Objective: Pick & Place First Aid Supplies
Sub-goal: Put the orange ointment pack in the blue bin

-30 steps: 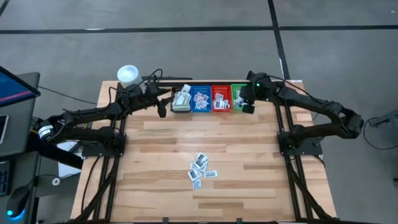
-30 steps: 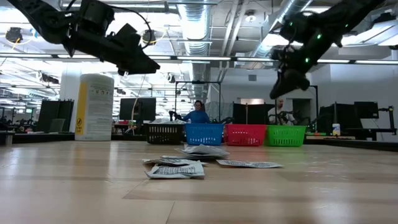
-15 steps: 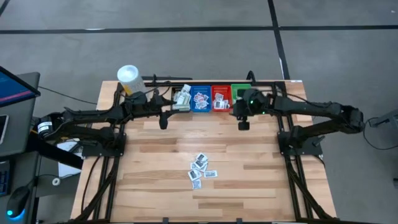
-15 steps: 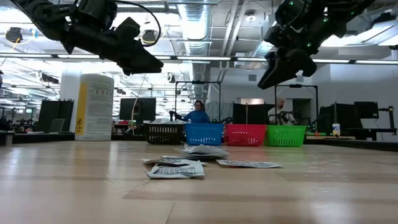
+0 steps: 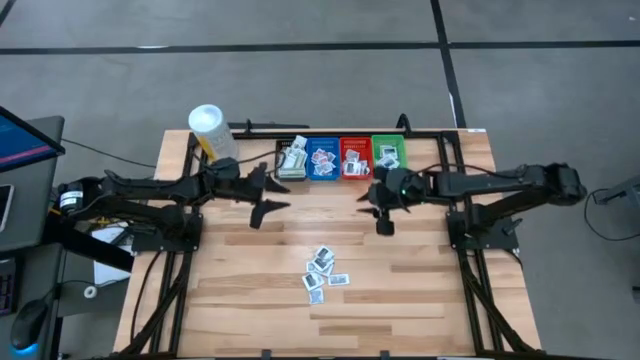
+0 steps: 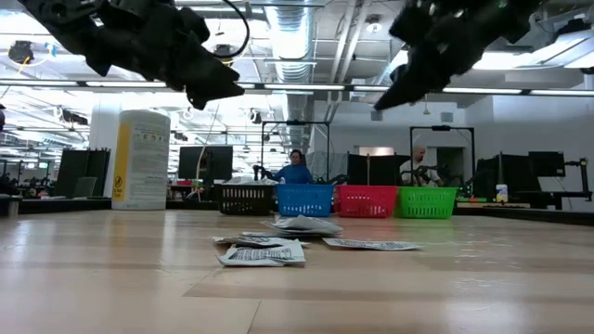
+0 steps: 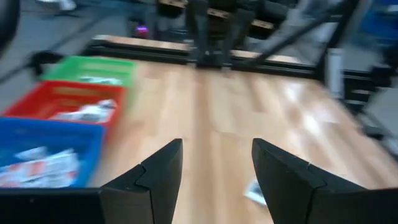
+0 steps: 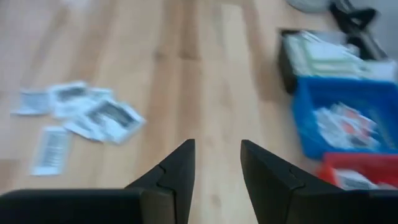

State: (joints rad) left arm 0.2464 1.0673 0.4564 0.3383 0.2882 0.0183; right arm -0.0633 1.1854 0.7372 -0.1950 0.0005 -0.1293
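Several small white packets, the first aid supplies (image 5: 322, 272), lie loose in a cluster on the wooden table, a little toward its near edge; they also show in the low view (image 6: 269, 249) and the right wrist view (image 8: 81, 112). My left gripper (image 5: 268, 205) hangs open in the air left of the table's middle, nothing between its fingers (image 7: 217, 149). My right gripper (image 5: 384, 222) hangs open right of the middle, above and to the far right of the packets, also with nothing in it (image 8: 216, 146). More packets lie inside the bins.
A row of four bins stands at the far edge: black (image 5: 292, 160), blue (image 5: 322, 160), red (image 5: 355, 160), green (image 5: 388, 155). A white tub with a yellow label (image 5: 208, 125) stands at the far left corner. People show in the room behind.
Both grippers have swung away from the bins at the far edge toward the table's middle, staying at about the same height. The right one has gone farther, toward the near edge and the packets, and has turned. The gap between the fingers shows no change. The packets have not moved.
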